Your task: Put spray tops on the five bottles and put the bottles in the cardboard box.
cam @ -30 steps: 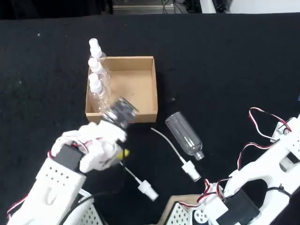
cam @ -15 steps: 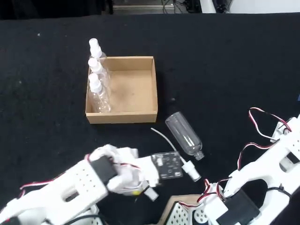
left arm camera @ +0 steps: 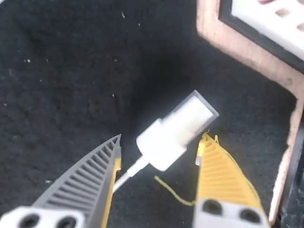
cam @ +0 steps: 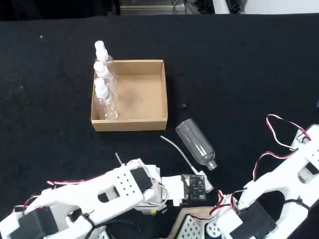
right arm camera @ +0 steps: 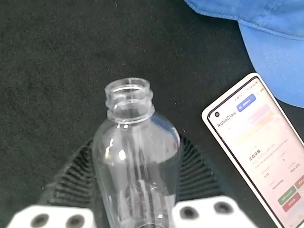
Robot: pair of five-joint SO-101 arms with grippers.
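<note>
Left arm is lying low, stretched out sideways toward the other arm, with its pincer spread wide. Right arm is folded up at the near right corner, pincer clamped round a clear bottle.

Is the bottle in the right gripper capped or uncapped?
Uncapped: the bottle in the right gripper shows a bare open neck, nothing fitted on it.
</note>
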